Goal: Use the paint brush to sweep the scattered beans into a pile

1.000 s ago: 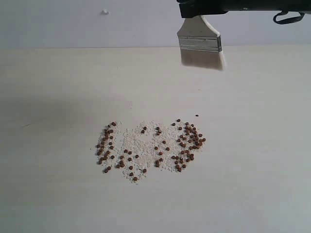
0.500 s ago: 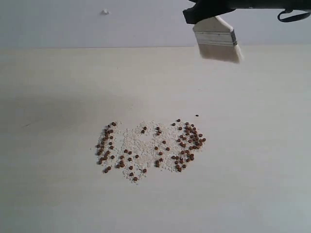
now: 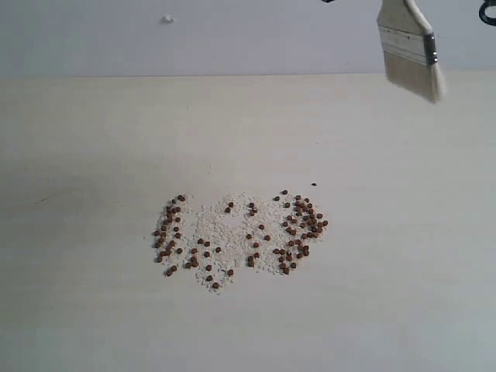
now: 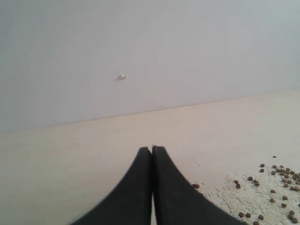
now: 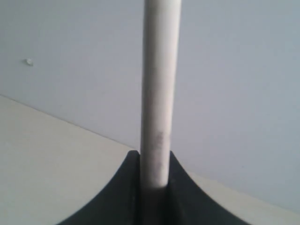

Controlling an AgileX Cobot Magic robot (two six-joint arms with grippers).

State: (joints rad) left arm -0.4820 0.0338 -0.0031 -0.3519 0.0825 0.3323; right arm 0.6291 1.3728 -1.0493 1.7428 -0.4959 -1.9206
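The beans point(image 3: 298, 225) lie on the pale table in a loose flat patch, thicker at its left and right sides, and are not heaped into a pile. Part of that patch also appears in the left wrist view as beans point(image 4: 276, 180) beside my left gripper point(image 4: 152, 149), which is shut and empty, well above the table. The paint brush point(image 3: 409, 43) hangs in the air at the back right, well above and behind the beans, bristles down and tilted. My right gripper point(image 5: 154, 157) is shut on the paint brush point(image 5: 161, 84), seen edge-on. Neither gripper shows in the exterior view.
Whitish crumbs point(image 3: 221, 229) fill the middle of the bean patch. One dark speck point(image 3: 314, 184) lies just behind its right side. A pale wall rises behind the table, with a small white bump point(image 3: 167, 18) on it.
The brush has moved right and slightly up, turning from face-on to more edge-on. The dark right gripper has slid out of the exterior view's top. The beans have not moved.
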